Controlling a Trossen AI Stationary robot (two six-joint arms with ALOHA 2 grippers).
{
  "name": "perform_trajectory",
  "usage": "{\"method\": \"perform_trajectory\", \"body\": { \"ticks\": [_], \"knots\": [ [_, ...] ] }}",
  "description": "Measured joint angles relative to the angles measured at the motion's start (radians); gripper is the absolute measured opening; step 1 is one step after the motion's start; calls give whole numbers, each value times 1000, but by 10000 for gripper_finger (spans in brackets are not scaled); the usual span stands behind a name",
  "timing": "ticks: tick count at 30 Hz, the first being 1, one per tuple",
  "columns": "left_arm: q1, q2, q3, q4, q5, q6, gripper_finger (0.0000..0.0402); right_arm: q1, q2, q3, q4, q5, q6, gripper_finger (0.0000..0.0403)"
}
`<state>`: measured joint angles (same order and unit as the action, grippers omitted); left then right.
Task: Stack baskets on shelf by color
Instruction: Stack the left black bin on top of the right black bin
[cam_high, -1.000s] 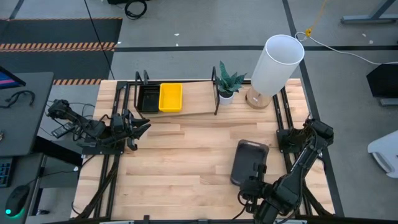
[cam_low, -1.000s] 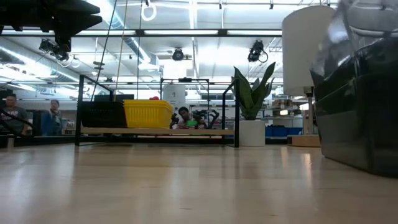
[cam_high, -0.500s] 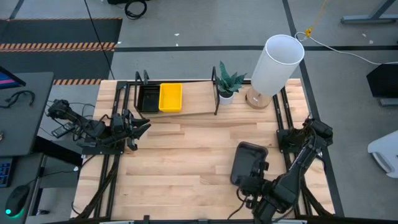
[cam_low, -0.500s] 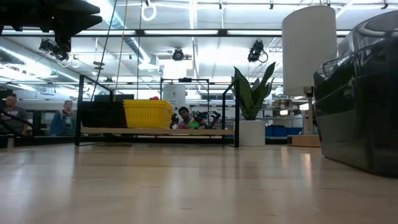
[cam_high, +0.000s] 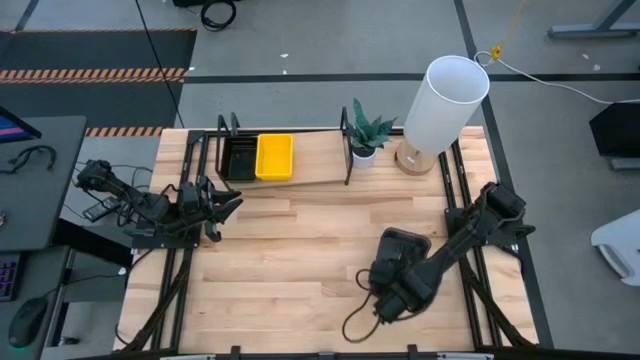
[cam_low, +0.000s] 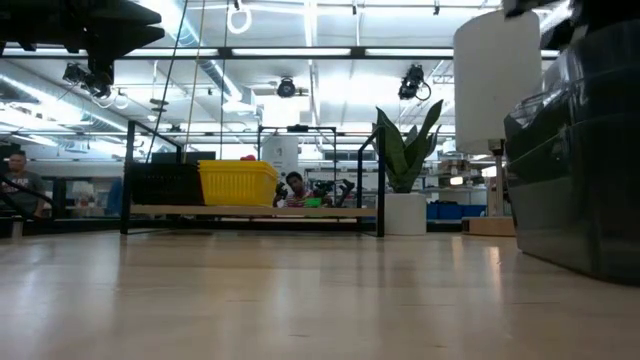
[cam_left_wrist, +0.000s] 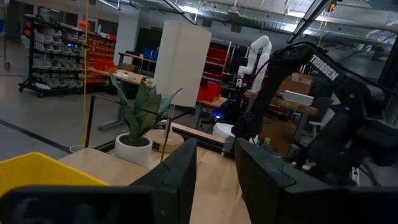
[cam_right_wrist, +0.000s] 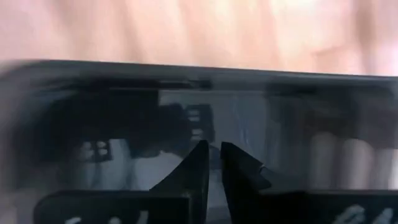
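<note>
At the table's left edge, the left gripper (cam_high: 228, 204) waits, its fingers parted around nothing. On the shelf (cam_high: 318, 160) at the back sit a black basket (cam_high: 238, 157) and a yellow basket (cam_high: 275, 156), side by side. Toward the front right, the right gripper (cam_high: 388, 297), fingers nearly shut, hangs over the dark grey basket (cam_high: 403, 246).

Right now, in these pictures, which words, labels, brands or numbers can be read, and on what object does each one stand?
"TROSSEN": white letters on the right arm, seen from the left wrist view.
Bins on the far storage racks: any labels are too small to read.
The baskets on the shelf, the lamp and the plant pot carry no readable text.
</note>
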<state>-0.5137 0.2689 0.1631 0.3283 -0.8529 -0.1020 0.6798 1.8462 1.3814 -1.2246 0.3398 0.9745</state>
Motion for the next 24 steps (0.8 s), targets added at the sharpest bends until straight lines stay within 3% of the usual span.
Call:
{"method": "perform_trajectory", "body": {
  "ticks": [4, 11, 18, 24],
  "knots": [
    [0, 0, 0, -6, 0, 0, 117, -52, -11, -29, -39, 7, -20, 38],
    [0, 0, 0, -6, 0, 0, 117, -154, -19, -27, -3, 83, -259, 27],
    [0, 0, 0, -7, 0, 0, 117, -229, -14, -30, 210, 89, -595, 7],
    [0, 0, 0, -7, 0, 0, 117, -255, -14, -30, 373, 58, -763, 8]
  ]
}}
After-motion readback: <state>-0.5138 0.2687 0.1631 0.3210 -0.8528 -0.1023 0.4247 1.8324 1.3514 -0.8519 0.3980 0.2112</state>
